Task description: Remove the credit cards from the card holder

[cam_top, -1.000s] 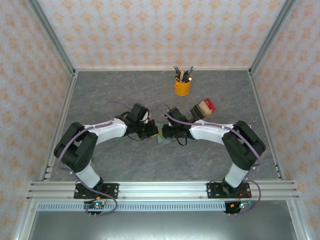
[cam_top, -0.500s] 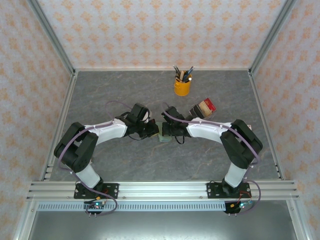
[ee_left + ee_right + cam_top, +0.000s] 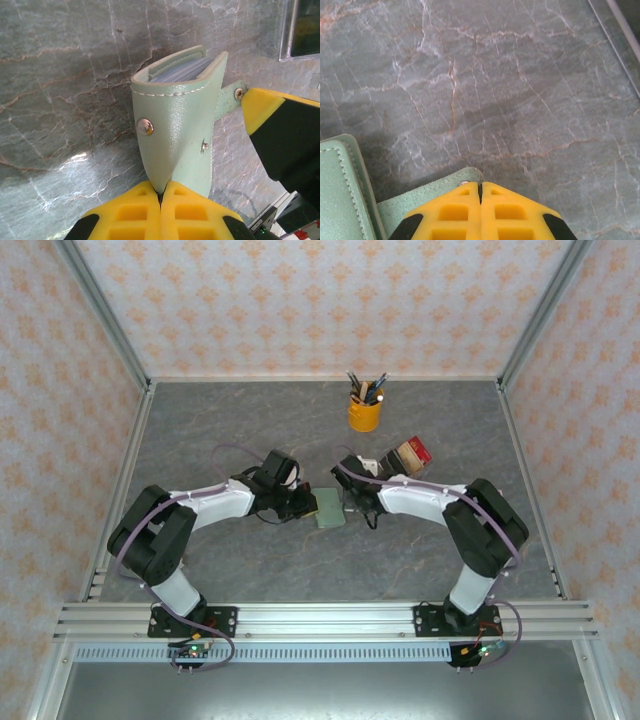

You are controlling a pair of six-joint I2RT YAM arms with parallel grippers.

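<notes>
From above, the card holder (image 3: 328, 508) is a small sage-green patch about the middle of the worktop (image 3: 200, 420), squeezed between the two wrists. The dark arm housings cover both its ends, so how each gripper meets it cannot be read there. A yellow cup (image 3: 364, 414) of pens stands toward the far edge. A cluster of dark, tan and red blocks (image 3: 405, 456) sits right of centre, just behind the right arm, too small to tell apart singly.

The left wrist view gives what the overhead view hides. The card holder is tilted with its mouth toward the camera. The left gripper (image 3: 161, 192) is clamped on its near lower corner, yellow fingertips pressed together with the green leather wedged between them. Whether the holder rests on the worktop or is raised off it cannot be told. Pale blue-grey layered edges (image 3: 181, 70) show in the mouth; whether they are cards or pocket linings is unclear. A snap stud (image 3: 145, 126) sits on the outer face. The closing strap (image 3: 231, 97) sticks out to the right, its tip meeting a yellow finger of the other arm, which the frame edge cuts off.

The right wrist view shows that end. The right gripper (image 3: 480, 192) is closed, fingertips together on the strap's rounded tip, pinching it. The holder's stitched body is cut off at the lower left corner, with grey marbled worktop beyond.
</notes>
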